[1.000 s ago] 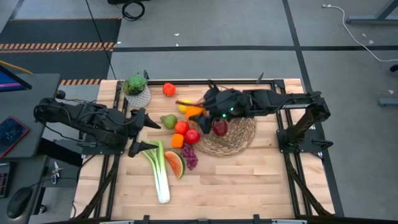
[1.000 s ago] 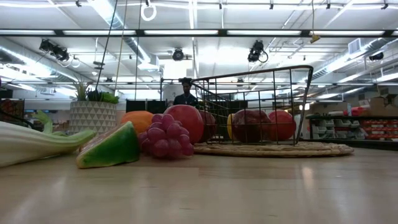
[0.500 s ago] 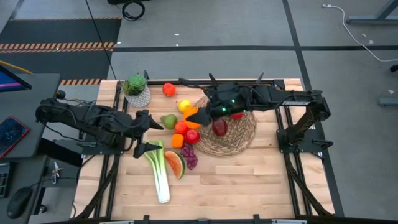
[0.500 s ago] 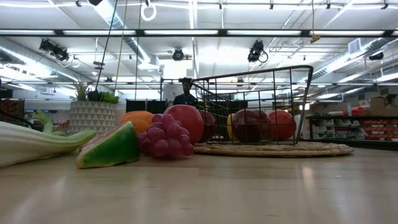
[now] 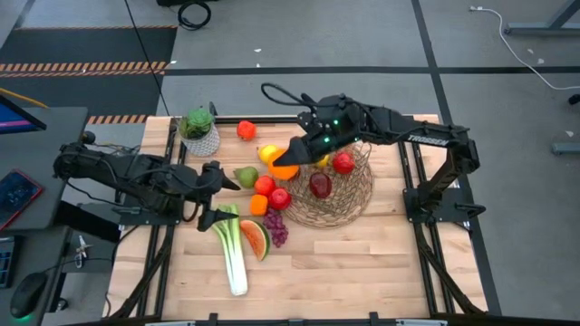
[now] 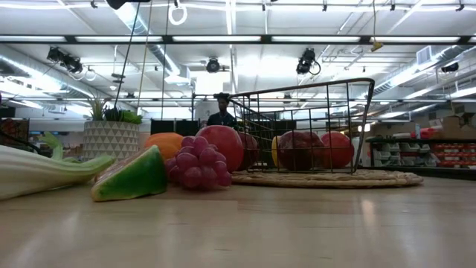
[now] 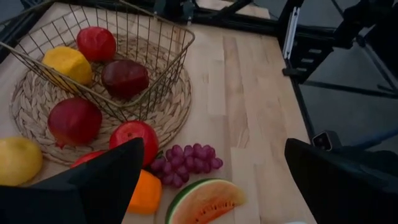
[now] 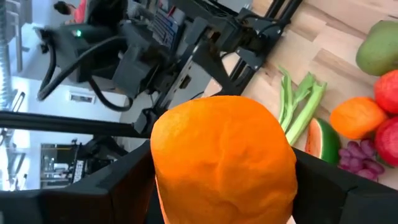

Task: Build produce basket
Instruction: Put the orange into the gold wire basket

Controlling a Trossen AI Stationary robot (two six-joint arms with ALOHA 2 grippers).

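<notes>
The brown wire basket (image 5: 340, 186) stands on a round woven mat (image 7: 177, 102) at the table's middle right, with two red apples (image 7: 96, 43) and a lemon (image 7: 67, 64) inside. My right gripper (image 5: 288, 167) hangs above the basket's left rim, shut on an orange (image 8: 224, 158). Left of the basket lie a pear (image 5: 246, 176), a lemon (image 5: 267, 154), apples (image 5: 265, 186), a second orange (image 5: 258, 205), grapes (image 5: 276, 228), a watermelon slice (image 5: 256, 240) and a leek (image 5: 233, 254). My left gripper (image 5: 216, 196) stands open over the table's left side, beside the leek's top. My right gripper pinches the orange between its two fingers (image 8: 93, 186), one on each side of its round body (image 8: 168, 155). The fingers come from the table's right, slanting down toward the left. The orange is lifted clear of the table and the basket.
A green plant in a white netted pot (image 5: 199, 134) stands at the far left corner, a small red fruit (image 5: 246, 129) beside it. The table's near half, right of the leek, is mostly bare wood (image 5: 362, 263). A person shows far behind the basket in the low view.
My right arm has swung toward the table's far edge, off the basket it lay over, and its wrist has rolled. The orange has stayed between its fingers, near the basket's left rim.
</notes>
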